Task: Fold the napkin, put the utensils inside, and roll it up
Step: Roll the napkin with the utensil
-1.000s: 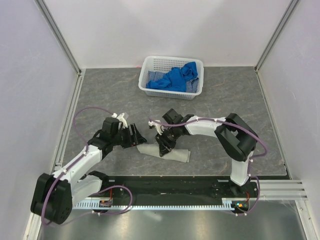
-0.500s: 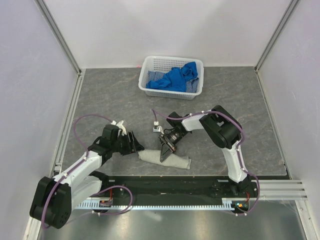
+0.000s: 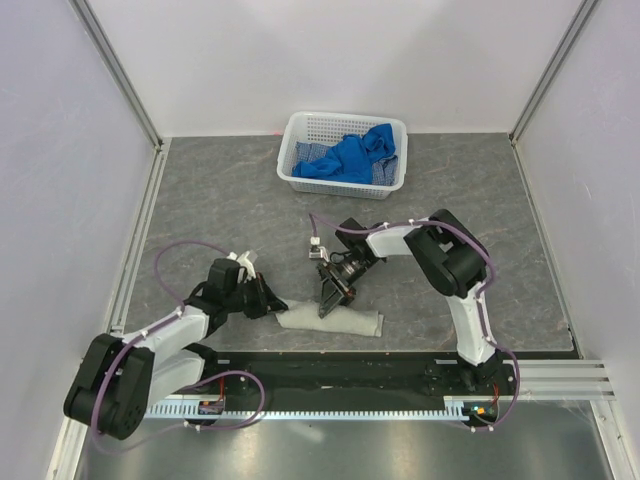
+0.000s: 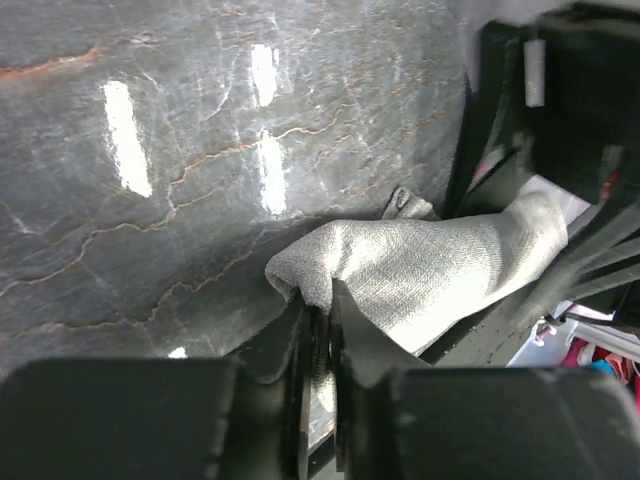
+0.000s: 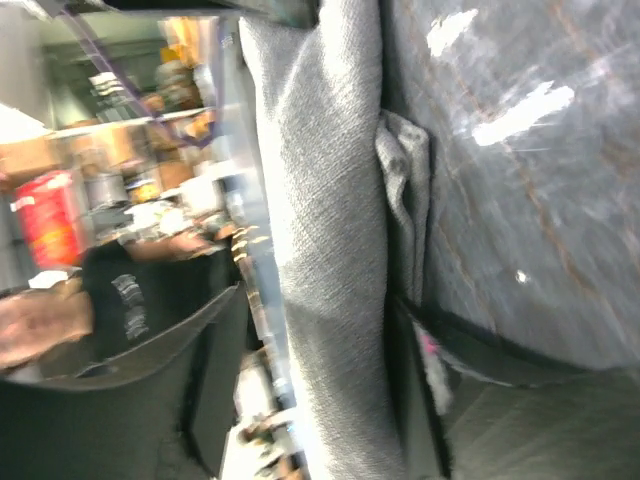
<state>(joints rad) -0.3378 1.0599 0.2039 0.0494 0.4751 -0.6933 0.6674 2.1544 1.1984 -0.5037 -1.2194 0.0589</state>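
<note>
On the table (image 3: 200, 200), left claw (image 4: 318, 305) pinches one napkin (image 3: 345, 322); right claw (image 3: 326, 301) stands spread.

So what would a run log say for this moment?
napkin: rolled, lying on table | left gripper: shut on napkin's left end | right gripper: open, astride napkin | fork: not in view
</note>
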